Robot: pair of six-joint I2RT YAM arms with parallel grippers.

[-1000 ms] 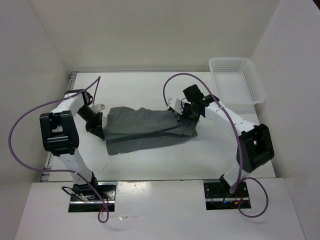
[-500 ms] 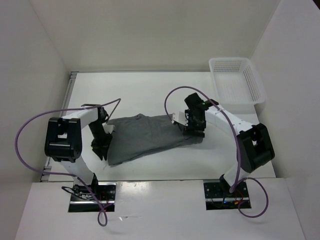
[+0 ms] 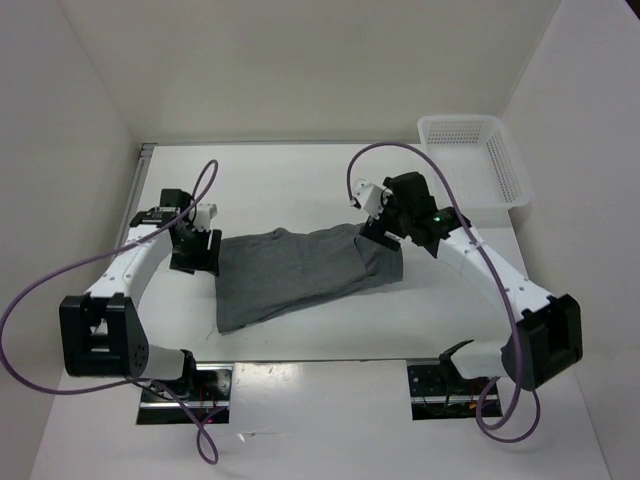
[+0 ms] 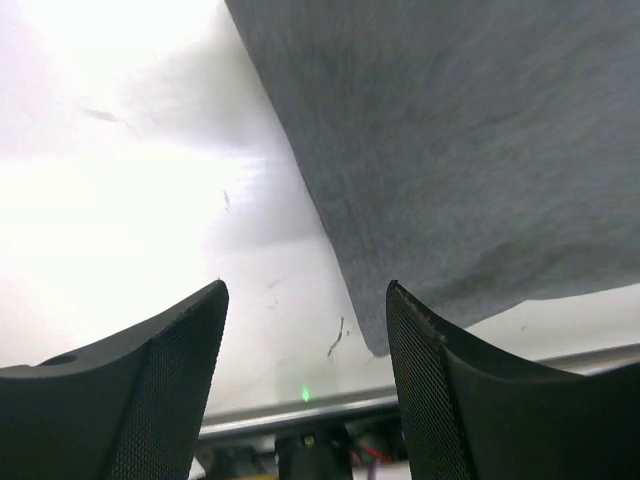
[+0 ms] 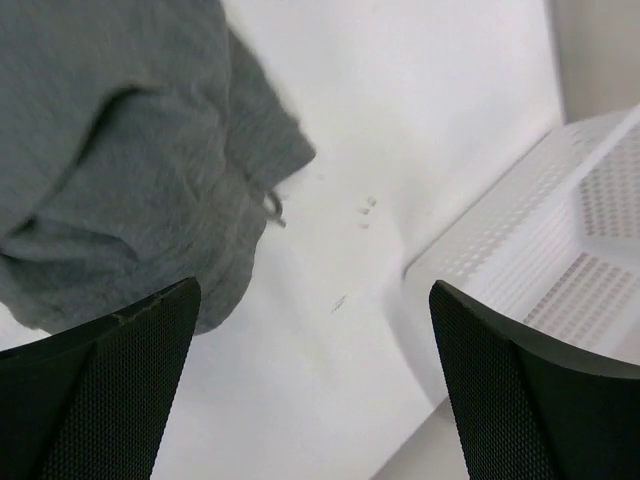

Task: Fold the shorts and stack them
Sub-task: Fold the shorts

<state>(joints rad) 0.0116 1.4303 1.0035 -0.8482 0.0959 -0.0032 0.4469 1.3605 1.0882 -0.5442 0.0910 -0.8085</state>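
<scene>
There lay the shorts (image 3: 300, 270), grey and mostly flat, in the middle of the white worktop (image 3: 300, 180), stretched between the two arms and slanting a little, with the left end nearer the front edge. The left pincer (image 3: 195, 250) hung just beside the far-left corner of the cloth, its jaws well apart and nothing between them. From its own wrist camera I saw bare worktop in the gap and the edge of the grey cloth running down past the right-hand finger (image 4: 470, 400) (whether that finger brushed the cloth, I couldn't tell).

Over on the other side, the right pincer (image 3: 383, 232) stood above the bunched right end of the shorts, jaws spread wide and holding nothing at all. Its wrist view showed the cloth rumpled there, with a thin drawstring (image 5: 272, 208) poking out onto the worktop. The white mesh basket (image 3: 470, 170) sat in the far-right corner, apart from the shorts, with the right arm reaching in between.
</scene>
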